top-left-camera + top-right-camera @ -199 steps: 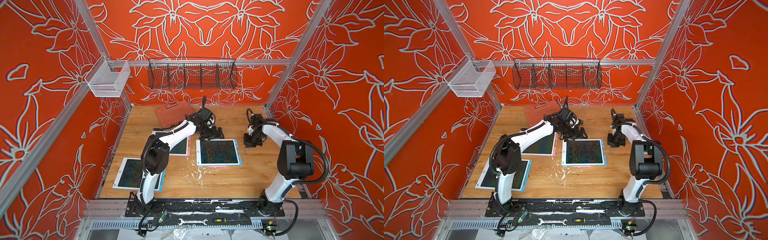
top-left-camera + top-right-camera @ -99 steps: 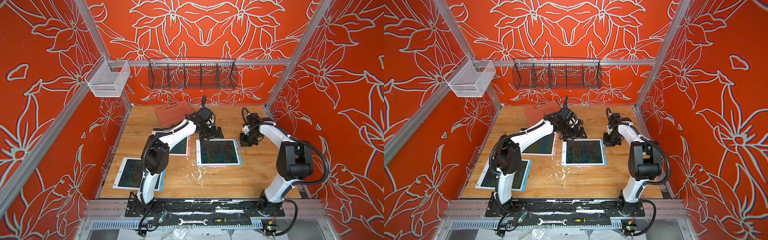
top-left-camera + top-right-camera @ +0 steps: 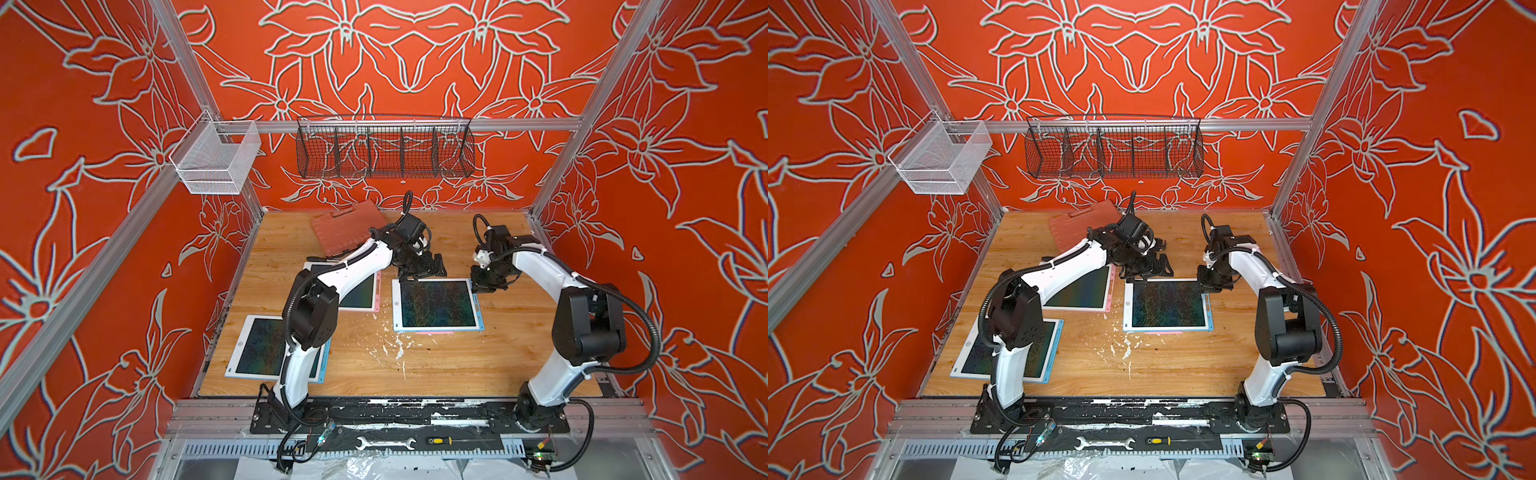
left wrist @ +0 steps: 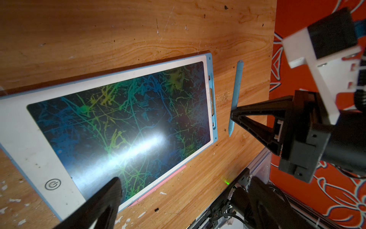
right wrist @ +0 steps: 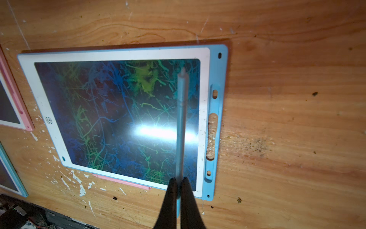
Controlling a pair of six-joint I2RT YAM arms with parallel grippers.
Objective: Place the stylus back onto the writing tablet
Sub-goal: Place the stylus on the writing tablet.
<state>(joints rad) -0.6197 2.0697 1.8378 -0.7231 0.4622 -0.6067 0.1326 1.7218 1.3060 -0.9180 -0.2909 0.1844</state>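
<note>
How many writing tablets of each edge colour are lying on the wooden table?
Blue-edged tablets: 2, one in the middle, one at the near left.
Pink-edged tablets: 1.
Total: 3.

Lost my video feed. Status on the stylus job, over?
Left claw open, hovering at tablet's far edge. Right claw shut on stylus. Stylus beside tablet's slot side, not yet seated. Slot empty, nothing blocking.
</note>
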